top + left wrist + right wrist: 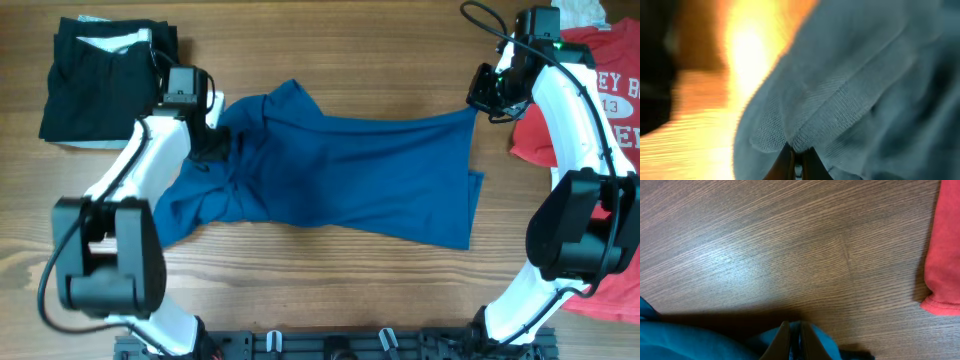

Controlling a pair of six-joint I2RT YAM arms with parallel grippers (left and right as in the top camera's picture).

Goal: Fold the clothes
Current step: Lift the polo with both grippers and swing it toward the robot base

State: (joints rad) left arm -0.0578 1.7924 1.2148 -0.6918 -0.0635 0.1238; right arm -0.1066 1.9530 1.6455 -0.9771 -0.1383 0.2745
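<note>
The left gripper (797,161) has its jaws pressed together on a fold of the dark-blue shirt (350,175). A stitched band of fine knit rises from the tips toward 1 to 2 o'clock in its wrist view, probably a hem or sleeve edge, though the blur leaves that open. The right gripper (795,340) is closed the same way, pinching a small tongue of blue cloth that shows on either side of its tips. From overhead the two pinches sit at opposite ends of the shirt, the left at about 9 o'clock on its bunched side and the right at its 2 o'clock corner. That placement likely lets the arms lift and draw the cloth straight before folding it over. The fabric is thin, matte and limp: creased and gathered near the left pinch, smoother toward the right, with the top edge running fairly straight. It would sag wherever it is not held. The shirt lies mid-table on the table (350,60), a wood-grain surface with a soft sheen. A red T-shirt (600,110) with white lettering lies at 3 o'clock, apart from the blue one. A folded black garment (95,90) sits at 10 o'clock, with a white piece (110,42) tucked in it.
</note>
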